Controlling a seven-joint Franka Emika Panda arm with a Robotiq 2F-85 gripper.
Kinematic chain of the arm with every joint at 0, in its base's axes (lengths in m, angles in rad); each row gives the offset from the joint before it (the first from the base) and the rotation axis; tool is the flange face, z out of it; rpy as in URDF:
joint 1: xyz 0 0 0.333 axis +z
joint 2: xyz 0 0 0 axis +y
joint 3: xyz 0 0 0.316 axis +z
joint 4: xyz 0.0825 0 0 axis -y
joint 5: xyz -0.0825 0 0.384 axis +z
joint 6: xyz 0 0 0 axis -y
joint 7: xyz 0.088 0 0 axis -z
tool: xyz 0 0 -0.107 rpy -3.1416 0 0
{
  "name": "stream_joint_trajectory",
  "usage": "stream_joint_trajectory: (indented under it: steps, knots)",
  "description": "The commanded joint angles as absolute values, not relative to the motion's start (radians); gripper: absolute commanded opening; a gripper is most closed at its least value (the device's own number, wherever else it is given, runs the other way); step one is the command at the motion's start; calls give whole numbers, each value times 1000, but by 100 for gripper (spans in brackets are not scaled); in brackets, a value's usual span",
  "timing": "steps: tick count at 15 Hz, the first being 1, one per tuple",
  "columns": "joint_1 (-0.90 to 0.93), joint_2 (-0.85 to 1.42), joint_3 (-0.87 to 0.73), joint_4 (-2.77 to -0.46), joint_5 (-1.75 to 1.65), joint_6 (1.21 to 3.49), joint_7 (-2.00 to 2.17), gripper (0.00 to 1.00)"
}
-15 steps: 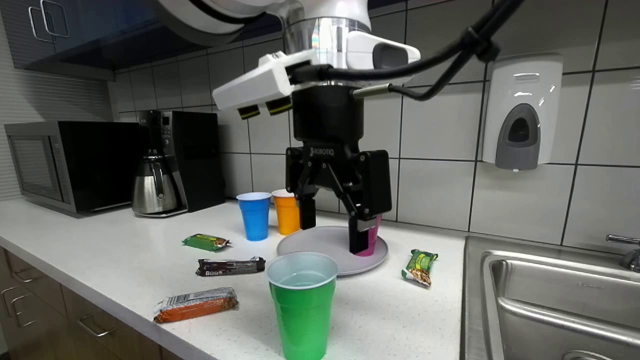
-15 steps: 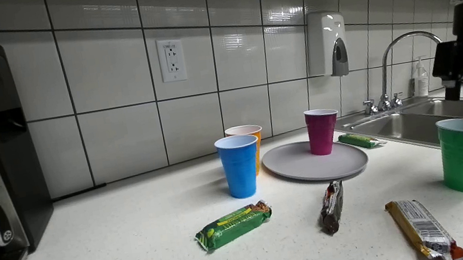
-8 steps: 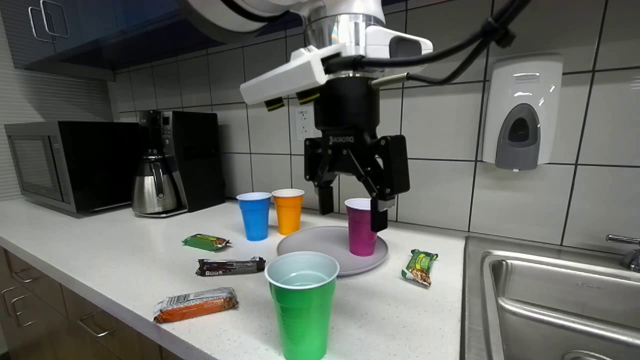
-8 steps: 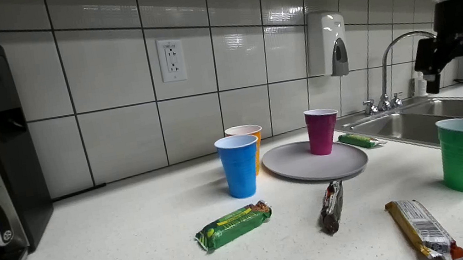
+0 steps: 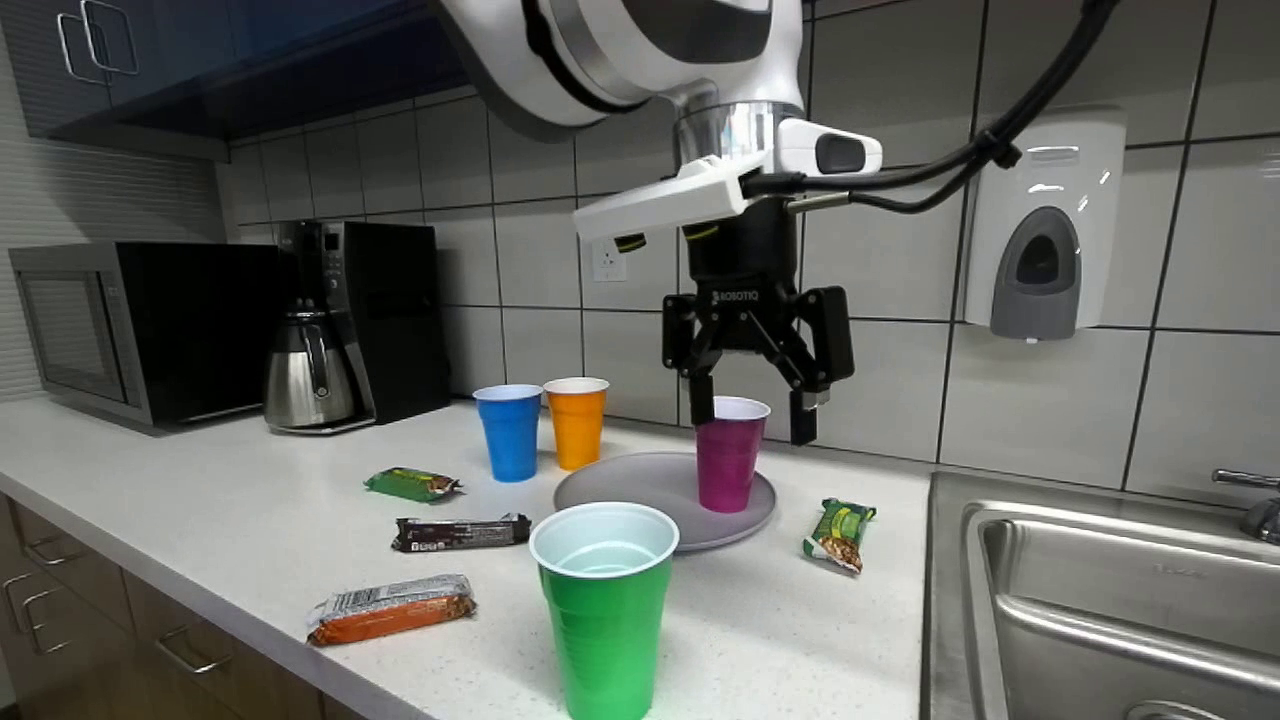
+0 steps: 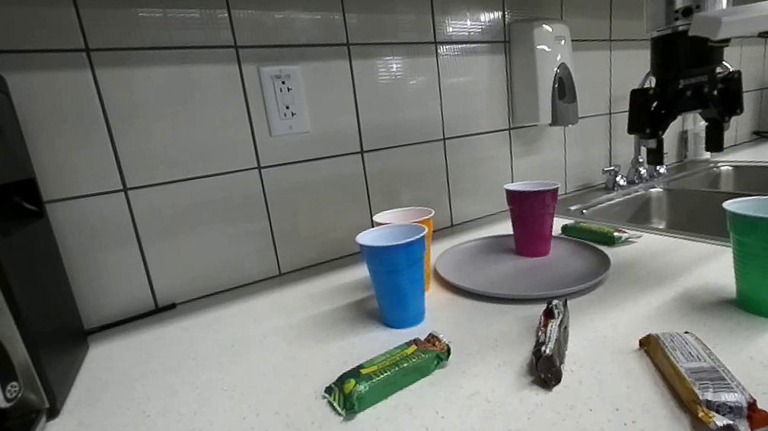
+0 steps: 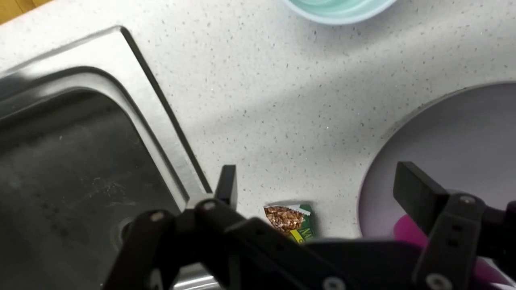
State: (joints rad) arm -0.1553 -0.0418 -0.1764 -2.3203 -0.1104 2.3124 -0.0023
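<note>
My gripper [image 5: 752, 428] hangs open above the counter, its fingers wide apart and nothing held. In the wrist view the fingers [image 7: 417, 193] stand on either side of a green wrapped bar [image 7: 288, 219] lying well below, partly hidden by the gripper's body. A magenta cup [image 6: 535, 222] stands upright on a grey plate [image 6: 485, 272]; in an exterior view one finger overlaps the rim of this cup [image 5: 728, 465], though the wrist view has it off to one side. Nearer the counter's front edge is a green cup [image 5: 607, 640], its rim [image 7: 342, 19] at the top of the wrist view.
A blue cup [image 5: 511, 435] and an orange cup [image 5: 577, 425] stand beyond the plate. Another green bar [image 6: 388, 377], a dark bar [image 6: 551, 343] and an orange-silver bar [image 6: 703, 381] lie on the counter. The metal sink [image 7: 153, 137] borders one side; a coffee maker [image 5: 390, 320] stands opposite.
My gripper has shifted right in one exterior picture and left in the other, ending higher than a second ago in the former. It stays open; cups, plate and bars have not moved.
</note>
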Motion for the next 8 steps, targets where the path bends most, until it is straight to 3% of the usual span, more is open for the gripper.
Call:
stream_joint_trajectory:
  steps: [1, 8]
  knots:
    - [-151, 75, -166, -2181, -86, 2293, -7, 100]
    - [-162, 223, -156, -1984, -2, 2271, -72, 100]
